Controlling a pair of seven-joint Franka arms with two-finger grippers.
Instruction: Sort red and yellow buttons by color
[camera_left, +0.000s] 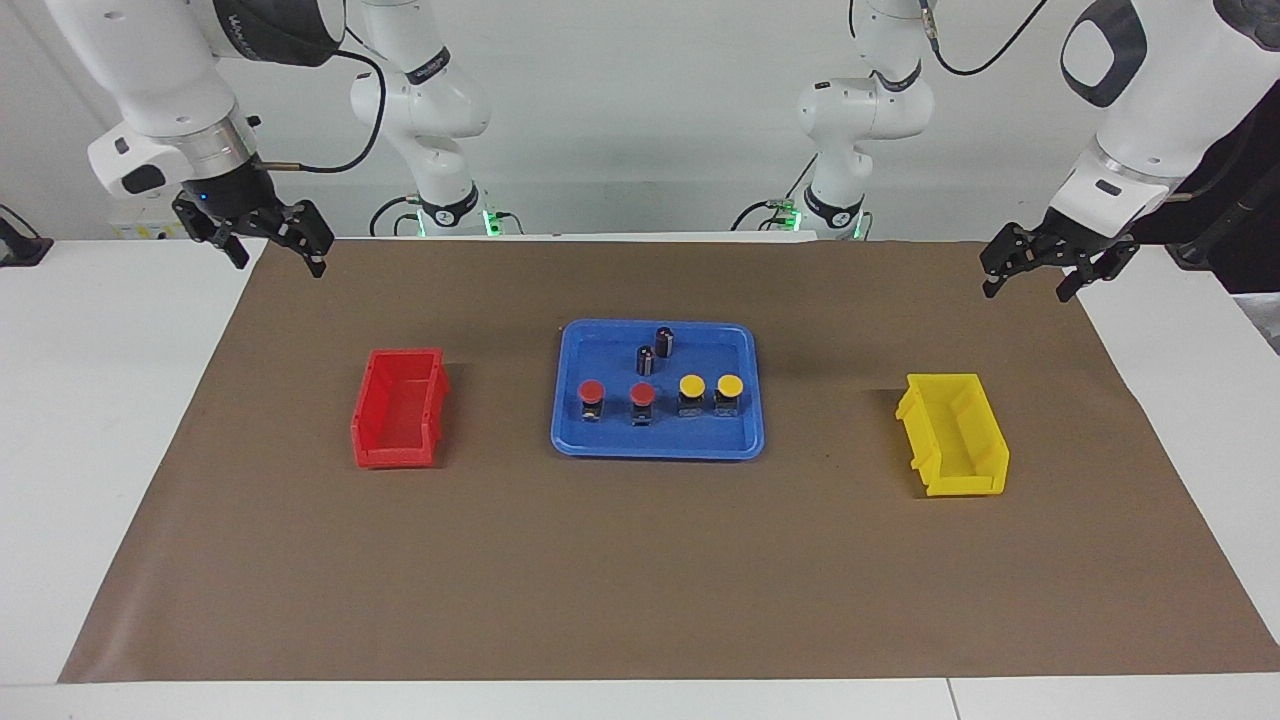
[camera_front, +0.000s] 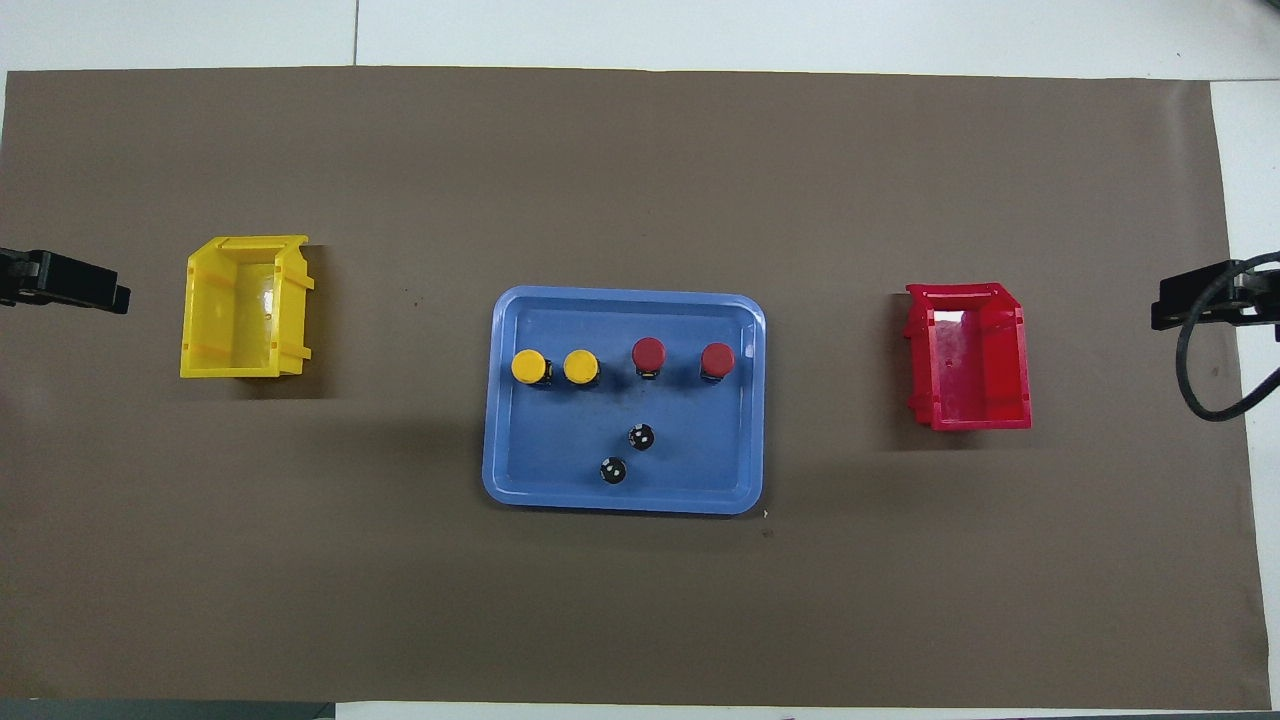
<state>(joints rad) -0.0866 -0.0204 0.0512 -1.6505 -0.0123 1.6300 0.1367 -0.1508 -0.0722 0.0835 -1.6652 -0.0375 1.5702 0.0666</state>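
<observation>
We find all four buttons standing in a row on the blue tray (camera_left: 570, 440) at the middle of the desk (camera_left: 120, 420): the two red buttons (camera_left: 592, 391) (camera_left: 642, 395) at the end of the row toward the right arm, the two yellow buttons (camera_left: 691, 385) (camera_left: 730, 386) at the end toward the left arm. That order suits the layout, we judge, since the red bin (camera_left: 398, 408) sits on the brown mat (camera_left: 640, 560) toward the right arm's end and the yellow bin (camera_left: 955, 435) toward the left arm's end, each well apart from the tray, so each arm could serve its own colour without crossing. Two dark cylinders (camera_left: 665, 341) (camera_left: 645, 360) stand on the tray nearer to the robots than the row; they carry no coloured cap and seem to be distractors. Both bins look empty, so no sorting is done yet. The right tool (camera_left: 268, 240) hangs over the mat's edge at its own end, wrist tilted inward, fingers spread wide and holding nothing. The left tool (camera_left: 1040, 265) hangs over the mat's edge at its end, likewise spread wide and empty. Both arms wait, elbows drawn up and outward.
</observation>
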